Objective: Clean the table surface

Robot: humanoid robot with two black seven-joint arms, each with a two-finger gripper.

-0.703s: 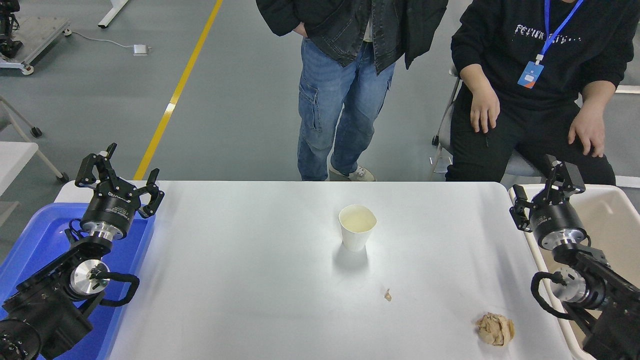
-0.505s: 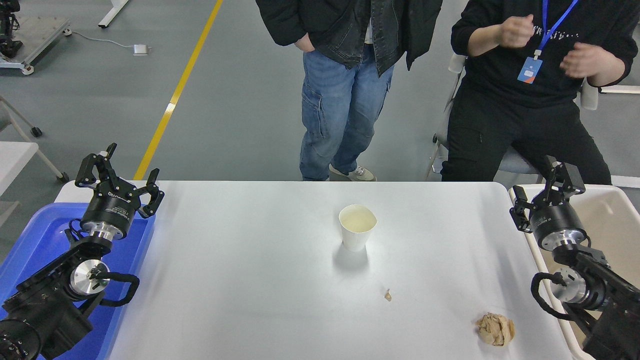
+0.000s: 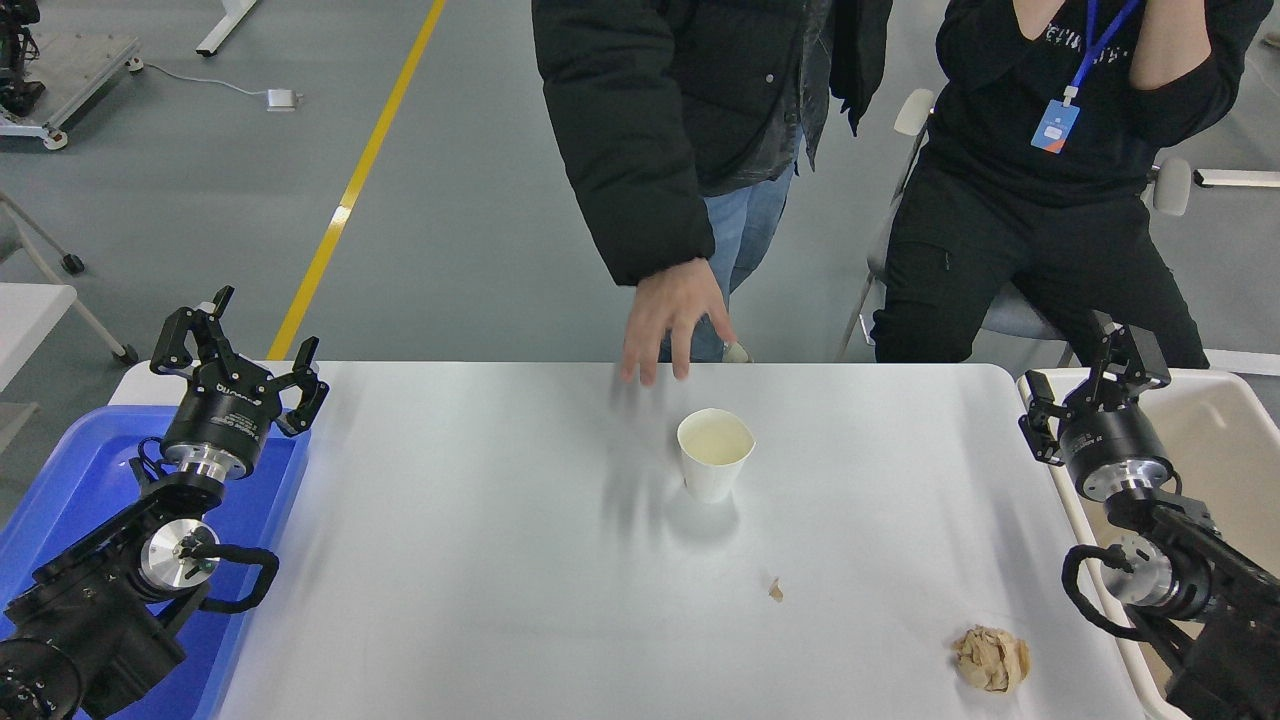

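table surface [image 3: 500,560] white, spread between my arms, near edge cut off | blue tray [image 3: 70,470] left and beige bin [image 3: 1225,440] right, both half hidden by my arms | left gripper [image 3: 236,352] parked over tray, jaws spread | right gripper [image 3: 1092,378] raised at bin's edge, jaws spread | one person's hand [image 3: 672,318] hovering, fingers down, blurred | one paper cup [image 3: 714,455] upright | one crumpled paper ball [image 3: 991,658] | one scrap [image 3: 775,590]

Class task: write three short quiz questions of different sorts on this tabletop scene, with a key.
1. True or false: the paper cup lies tipped on the table surface.
2. Which is nearer the right hand: (a) the crumpled brown paper or (b) the blue tray?
3. Whose hand hovers over the table's far edge?
Key: 1 false, it stands upright; 2 a; 3 the standing person's.
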